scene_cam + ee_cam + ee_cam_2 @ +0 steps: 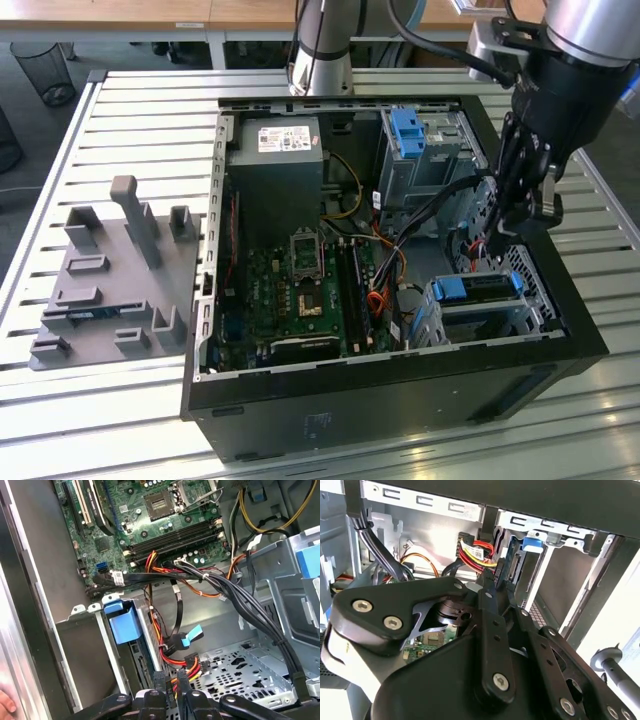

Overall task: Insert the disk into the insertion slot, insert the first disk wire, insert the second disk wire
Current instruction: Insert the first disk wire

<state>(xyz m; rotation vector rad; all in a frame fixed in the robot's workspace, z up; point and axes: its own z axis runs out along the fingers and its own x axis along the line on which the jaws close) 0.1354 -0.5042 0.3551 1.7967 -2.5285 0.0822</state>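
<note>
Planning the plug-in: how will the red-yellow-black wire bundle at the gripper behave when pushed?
Probably floppy: the wire bundle curves loosely, so it should buckle rather than push straight. Its black plug, held in the gripper, looks stiff. Likely light: thin strands.

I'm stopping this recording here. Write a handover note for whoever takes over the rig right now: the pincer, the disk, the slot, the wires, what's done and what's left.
Pincer: shut on the red-yellow-black wire, low inside the case, at the disk's end.
Disk: sits in the insertion slot, with its blue carrier showing.
Done: disk insertion.
Under way: the first wire. Whether its plug is seated cannot be seen.
Left: the black cable with the blue plug hangs free, not connected.
</note>
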